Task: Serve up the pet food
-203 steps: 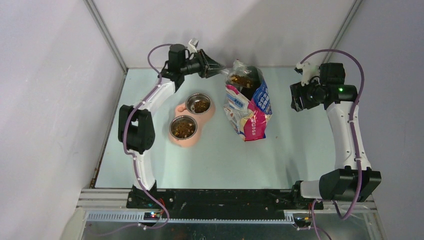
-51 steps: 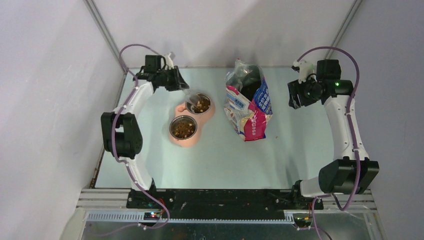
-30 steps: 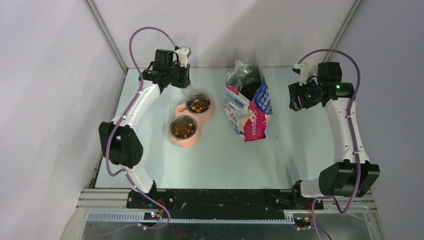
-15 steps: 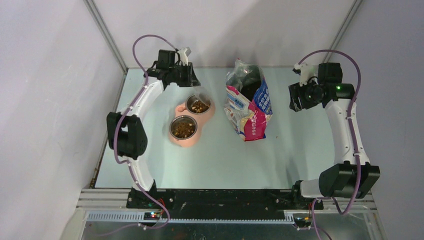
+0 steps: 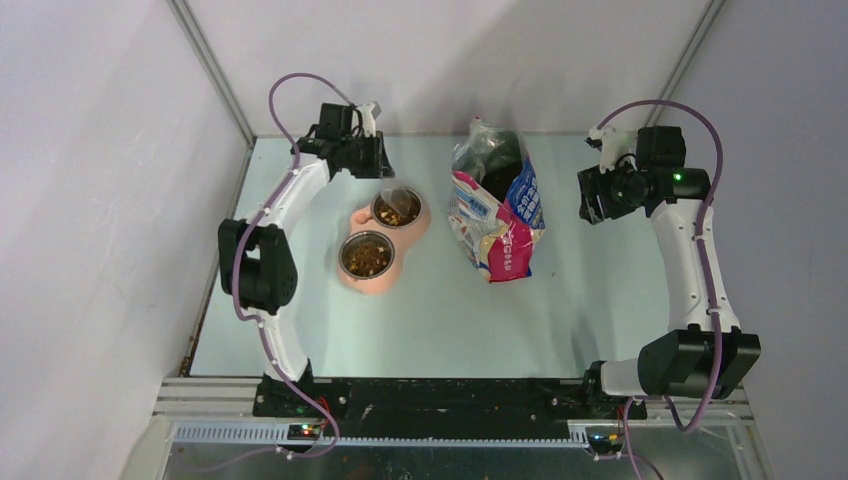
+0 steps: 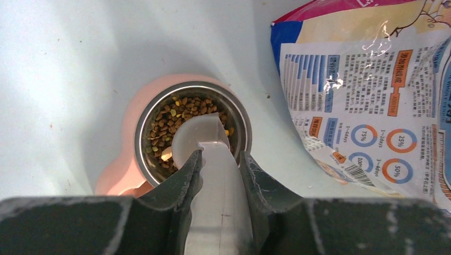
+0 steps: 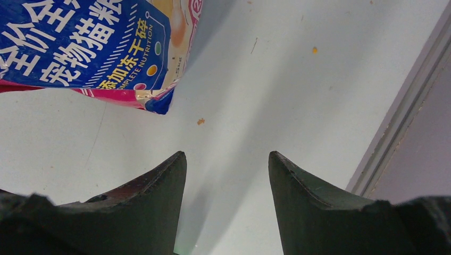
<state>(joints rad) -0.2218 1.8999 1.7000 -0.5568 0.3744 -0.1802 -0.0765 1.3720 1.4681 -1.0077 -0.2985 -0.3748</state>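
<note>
Above the bowl (image 6: 194,85) of pet food (image 6: 169,114), left fingers (image 6: 181,186) pinch the scoop (image 6: 205,139); right fingers (image 7: 154,196) spread.

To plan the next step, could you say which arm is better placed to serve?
Left: the left claw grips the translucent plastic scoop over the steel bowl of brown kibble; the right claw hangs open, empty.

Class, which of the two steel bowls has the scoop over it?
The far bowl, nearest the bag: the scoop sits over its kibble; the near bowl is uncovered.
</note>
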